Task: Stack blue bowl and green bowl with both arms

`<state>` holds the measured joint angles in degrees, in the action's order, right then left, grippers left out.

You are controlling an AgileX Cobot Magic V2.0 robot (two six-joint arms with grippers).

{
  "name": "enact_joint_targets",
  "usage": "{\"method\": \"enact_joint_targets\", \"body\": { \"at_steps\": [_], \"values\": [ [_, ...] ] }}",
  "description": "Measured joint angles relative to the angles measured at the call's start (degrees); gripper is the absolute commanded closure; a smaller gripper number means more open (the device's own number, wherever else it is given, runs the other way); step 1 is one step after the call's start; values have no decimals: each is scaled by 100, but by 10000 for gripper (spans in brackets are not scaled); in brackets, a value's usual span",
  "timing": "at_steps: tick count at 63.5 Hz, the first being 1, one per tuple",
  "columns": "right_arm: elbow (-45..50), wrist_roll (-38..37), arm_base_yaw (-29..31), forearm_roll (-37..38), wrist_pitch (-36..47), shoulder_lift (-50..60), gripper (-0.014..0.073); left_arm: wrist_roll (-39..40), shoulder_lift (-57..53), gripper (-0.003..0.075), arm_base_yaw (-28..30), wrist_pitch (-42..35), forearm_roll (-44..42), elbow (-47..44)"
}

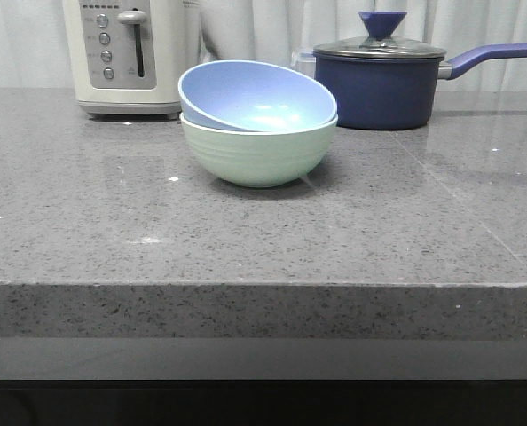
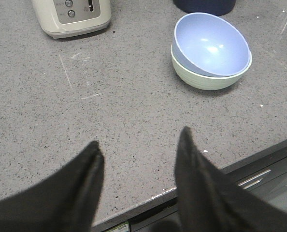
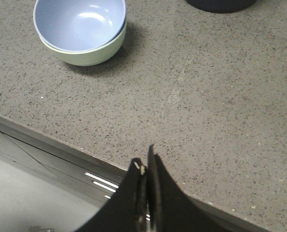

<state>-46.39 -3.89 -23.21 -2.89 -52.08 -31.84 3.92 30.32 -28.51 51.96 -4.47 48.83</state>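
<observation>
The blue bowl (image 1: pixel 246 93) sits tilted inside the green bowl (image 1: pixel 259 153) on the grey counter (image 1: pixel 246 240), toward the back middle. The stack also shows in the left wrist view, blue bowl (image 2: pixel 208 43) in green bowl (image 2: pixel 206 79), and in the right wrist view, blue bowl (image 3: pixel 78 21) in green bowl (image 3: pixel 88 54). My left gripper (image 2: pixel 139 145) is open and empty over the counter's front edge, well back from the bowls. My right gripper (image 3: pixel 145 162) is shut and empty, also at the front edge. Neither arm shows in the front view.
A cream toaster (image 1: pixel 130 53) stands at the back left. A dark navy lidded saucepan (image 1: pixel 379 84) with a long handle stands at the back right, close behind the bowls. The counter's front edge (image 1: pixel 263 288) runs across the front view.
</observation>
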Motion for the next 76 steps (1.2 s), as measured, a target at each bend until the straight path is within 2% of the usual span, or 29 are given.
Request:
{"method": "enact_joint_targets", "body": {
  "at_steps": [9, 39, 52, 61, 76],
  "values": [
    [0, 0, 0, 55, 0, 0, 648, 0, 0, 741, 0, 0, 0, 0],
    [0, 0, 0, 82, 0, 5, 648, 0, -14, 740, 0, -26, 0, -23],
    [0, 0, 0, 91, 0, 5, 648, 0, -453, 740, 198, -429, 13, -549],
    [0, 0, 0, 91, 0, 5, 648, 9, -1117, 740, 827, -1035, -209, -1320],
    [0, 0, 0, 91, 0, 5, 648, 9, -2338, 740, 1981, -3073, -187, -3137]
  ]
}}
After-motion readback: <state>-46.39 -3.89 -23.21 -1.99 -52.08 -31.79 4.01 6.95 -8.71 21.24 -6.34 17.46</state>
